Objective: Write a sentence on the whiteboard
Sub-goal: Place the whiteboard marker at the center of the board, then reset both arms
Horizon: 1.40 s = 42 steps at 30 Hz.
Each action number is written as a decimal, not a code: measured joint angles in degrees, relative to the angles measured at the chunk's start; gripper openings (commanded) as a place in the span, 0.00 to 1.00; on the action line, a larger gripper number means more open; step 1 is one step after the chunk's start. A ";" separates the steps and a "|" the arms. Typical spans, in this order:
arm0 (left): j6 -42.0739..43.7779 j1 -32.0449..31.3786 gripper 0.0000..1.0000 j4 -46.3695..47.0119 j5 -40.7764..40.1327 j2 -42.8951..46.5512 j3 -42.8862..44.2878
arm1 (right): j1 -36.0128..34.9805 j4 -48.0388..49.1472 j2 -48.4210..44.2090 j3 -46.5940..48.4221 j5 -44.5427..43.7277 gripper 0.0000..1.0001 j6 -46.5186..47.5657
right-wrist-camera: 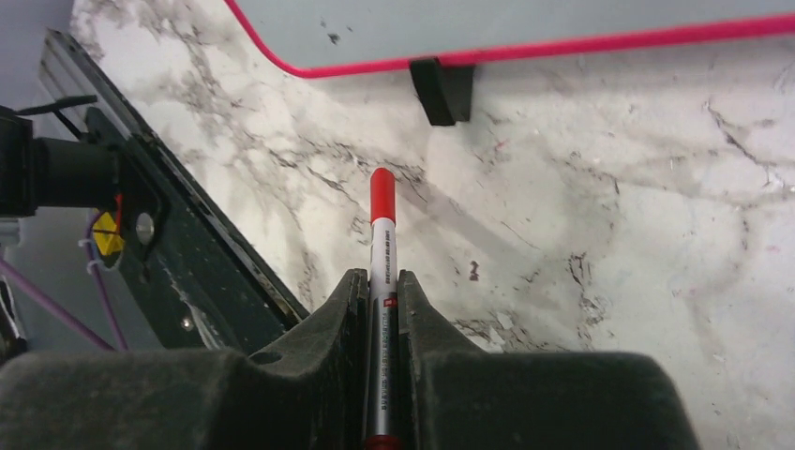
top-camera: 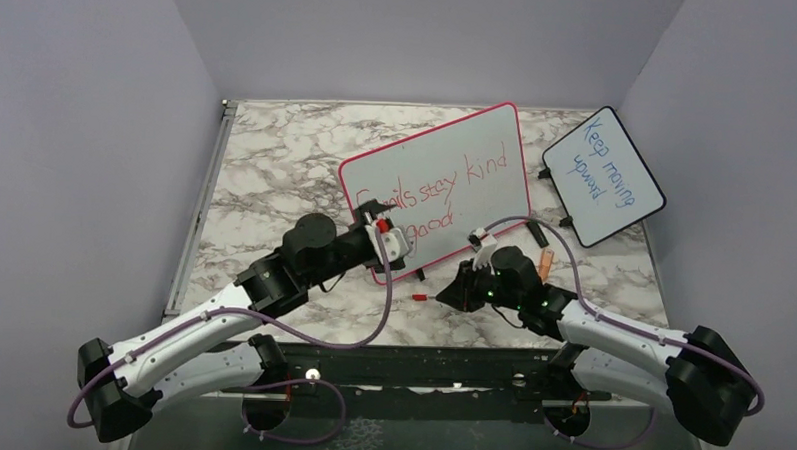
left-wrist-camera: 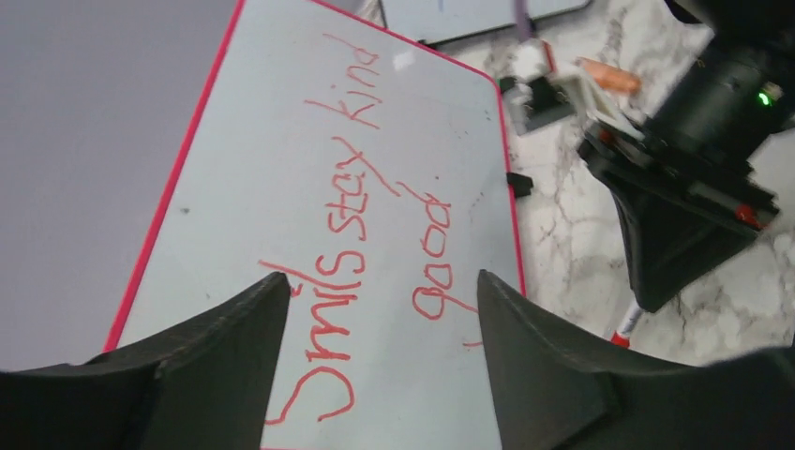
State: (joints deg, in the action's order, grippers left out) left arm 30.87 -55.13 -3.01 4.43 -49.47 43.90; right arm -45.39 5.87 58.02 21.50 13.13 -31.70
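The table [top-camera: 276,171] in front of me has a white marble-patterned top veined with grey. A dark metal rail [top-camera: 419,371] runs along its near edge. The whiteboard [top-camera: 477,153] with the red-pink frame sits near the middle, resting on small black feet [right-wrist-camera: 442,89] that touch the marble. It lies slantwise, its right end farther from me, and I cannot tell how steeply it leans. At the far right edge sits a smaller black-framed board [top-camera: 603,177] with blue writing, apart from the first. Nearer to me, below the gap between the two, a small orange object [top-camera: 545,262] lies on the marble; I cannot tell what it is.
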 measured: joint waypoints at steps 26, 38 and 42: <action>-34.56 18.93 0.99 -3.72 -9.92 27.30 -7.82 | -0.07 2.54 -9.27 -10.10 -18.71 0.69 -1.70; -41.16 18.93 0.99 -15.76 -22.88 47.04 -9.97 | -0.07 -26.64 -37.27 8.98 -42.40 1.00 1.57; -42.16 18.93 0.99 -16.68 -24.94 48.83 -9.97 | -0.07 -31.47 -42.60 15.72 -48.46 1.00 3.56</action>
State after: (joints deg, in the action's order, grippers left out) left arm -11.29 -36.21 -19.68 -20.51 -0.64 33.93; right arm -45.45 -25.61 15.42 37.21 -35.33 -28.14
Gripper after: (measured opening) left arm 0.990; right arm 0.997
